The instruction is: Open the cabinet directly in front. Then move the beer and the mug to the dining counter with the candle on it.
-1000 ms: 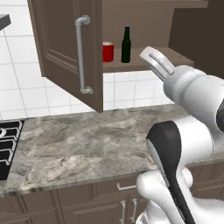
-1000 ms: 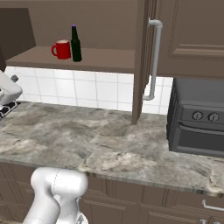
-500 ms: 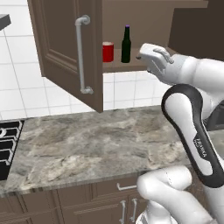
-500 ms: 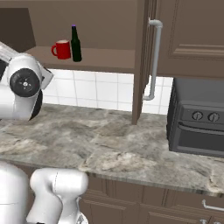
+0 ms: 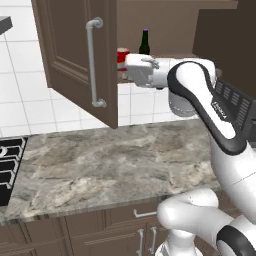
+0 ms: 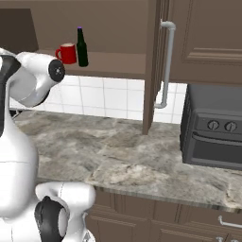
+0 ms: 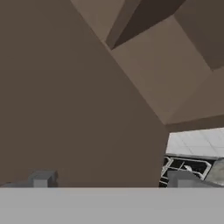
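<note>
The cabinet stands open, its left door [image 5: 75,60] swung out with a silver bar handle [image 5: 92,62]; the other door's handle [image 6: 165,66] hangs right of the shelf. On the shelf the red mug [image 6: 67,53] stands just left of the dark beer [image 6: 82,47] with its purple cap. From the left, the beer [image 5: 144,42] rises behind my white hand and the mug [image 5: 122,54] is half covered by it. My gripper [image 5: 126,70] is at shelf height between the mug and the open door. It is open and empty [image 7: 111,179], facing brown wood. The dining counter and candle are out of view.
A veined stone worktop [image 5: 100,165] runs below the cabinet, over brown drawers. A black stove grate [image 5: 7,165] sits at its left end and a black oven [image 6: 212,132] at its right. White tiles cover the wall behind.
My arm has swung left along the shelf front: the hand went from right of the beer to in front of the mug. The jaws stayed wide open.
</note>
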Robot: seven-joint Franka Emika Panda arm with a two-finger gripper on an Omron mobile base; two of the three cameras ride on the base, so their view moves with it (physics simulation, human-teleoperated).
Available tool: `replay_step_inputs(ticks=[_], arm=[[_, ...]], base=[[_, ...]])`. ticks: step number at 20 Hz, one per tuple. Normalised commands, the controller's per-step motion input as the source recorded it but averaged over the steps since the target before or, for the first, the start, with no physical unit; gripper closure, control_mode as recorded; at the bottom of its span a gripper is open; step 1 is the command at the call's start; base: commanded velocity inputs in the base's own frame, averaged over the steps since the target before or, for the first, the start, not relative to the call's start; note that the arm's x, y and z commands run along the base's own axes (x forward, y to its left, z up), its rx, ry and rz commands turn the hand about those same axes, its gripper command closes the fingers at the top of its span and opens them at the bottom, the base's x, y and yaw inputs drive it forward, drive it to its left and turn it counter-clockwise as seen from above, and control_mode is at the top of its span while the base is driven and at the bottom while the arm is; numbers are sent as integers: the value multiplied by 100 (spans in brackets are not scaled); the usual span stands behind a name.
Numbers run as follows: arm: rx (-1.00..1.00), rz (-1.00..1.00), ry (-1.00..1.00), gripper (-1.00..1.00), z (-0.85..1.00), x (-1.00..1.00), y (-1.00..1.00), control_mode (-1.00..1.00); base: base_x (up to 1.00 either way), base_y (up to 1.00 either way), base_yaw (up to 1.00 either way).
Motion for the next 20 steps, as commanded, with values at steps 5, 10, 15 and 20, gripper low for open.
replay_step_inputs(ticks=[5,10,15,20], arm=[[0,56,0,-100,0,27,100,-100],[-2,60,-2,-100,0,8,99,-100],[-8,51,-14,-100,-7,-9,100,-100],[-2,10,-5,-100,-5,-10,49,-100]], base=[[0,0,0],[0,0,0],[0,0,0],[0,0,0]])
